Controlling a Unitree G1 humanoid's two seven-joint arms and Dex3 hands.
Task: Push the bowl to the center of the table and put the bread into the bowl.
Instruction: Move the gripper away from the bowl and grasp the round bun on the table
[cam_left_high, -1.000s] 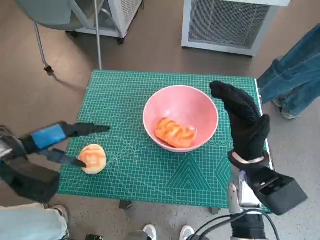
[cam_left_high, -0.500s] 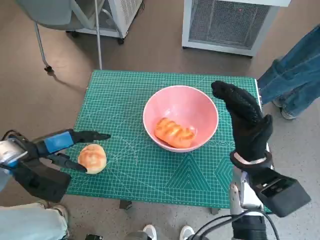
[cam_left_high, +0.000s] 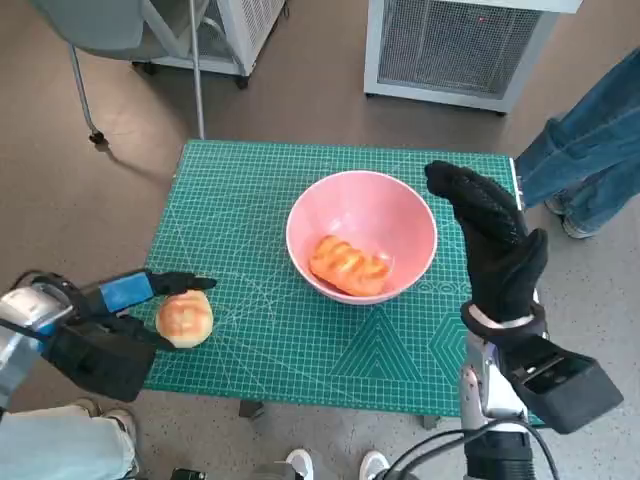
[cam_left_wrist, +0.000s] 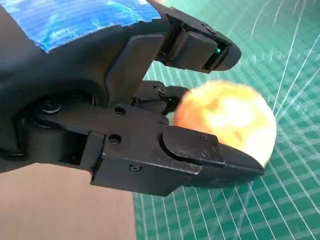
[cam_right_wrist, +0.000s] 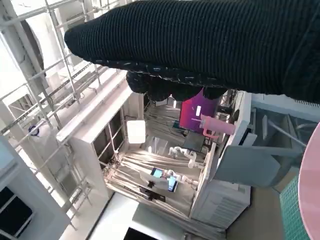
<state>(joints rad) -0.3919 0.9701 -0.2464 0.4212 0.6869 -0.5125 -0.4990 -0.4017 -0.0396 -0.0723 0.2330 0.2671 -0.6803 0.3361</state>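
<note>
— Start close in: what's the left hand (cam_left_high: 120, 305) doing?

— It's at the near left corner of the mat (cam_left_high: 250, 200), fingers either side of the round bun (cam_left_high: 184, 318). In the wrist view one finger sits above the bun, another under it, both near its surface. I wouldn't call it a pinch yet; the bun rests on the mat, not lifted.

— So which step?

— The bowl (cam_left_high: 362, 236) looks roughly central already, with a long roll (cam_left_high: 349, 263) inside. I judge this is the grasp of the second bread. Next calls for a firm hold, a lift, then a carry over the rim and a release.

— And the right hand (cam_left_high: 490, 240)?

— Upright beside the bowl's right rim, fingers straight and together, holding nothing; I can't tell whether it touches.

— Farther back?

— A grey grilled unit (cam_left_high: 460, 45) and a person's legs (cam_left_high: 585, 160). No label or writing I can read anywhere.
</note>
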